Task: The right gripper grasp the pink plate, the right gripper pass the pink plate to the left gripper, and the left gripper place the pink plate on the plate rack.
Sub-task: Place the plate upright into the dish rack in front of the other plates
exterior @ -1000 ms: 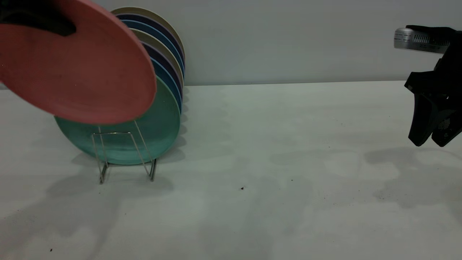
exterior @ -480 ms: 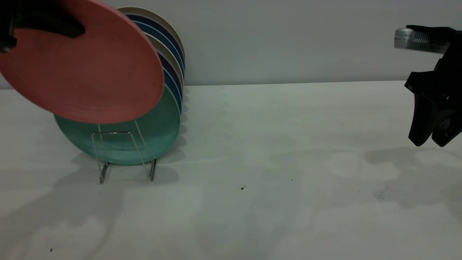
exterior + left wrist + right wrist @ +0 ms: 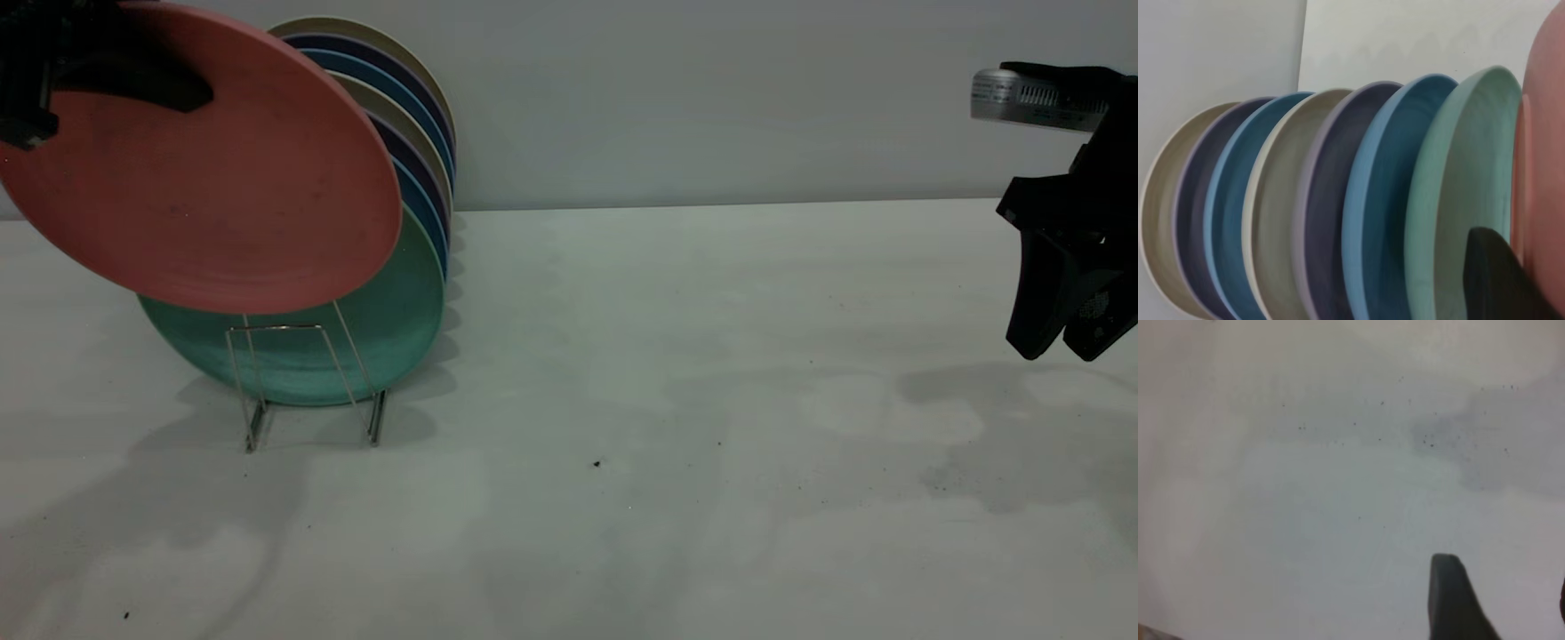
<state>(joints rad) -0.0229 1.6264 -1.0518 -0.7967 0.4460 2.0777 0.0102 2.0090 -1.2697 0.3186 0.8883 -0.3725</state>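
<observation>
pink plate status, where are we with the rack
Left gripper shut on pink plate, held tilted above plate rack, not seated. Right gripper off at right edge, holding nothing. Teal plate fills the slot behind the front divider.

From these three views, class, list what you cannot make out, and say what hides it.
- Left black claw gripper: mostly cut off by the exterior view's top-left edge, gripping the round salmon-pink plate.
- Thin silver wire rack: rear loops hidden by the teal-green plate and the plates behind it.
- Right black two-fingered gripper: partly cut off at the right edge.
</observation>
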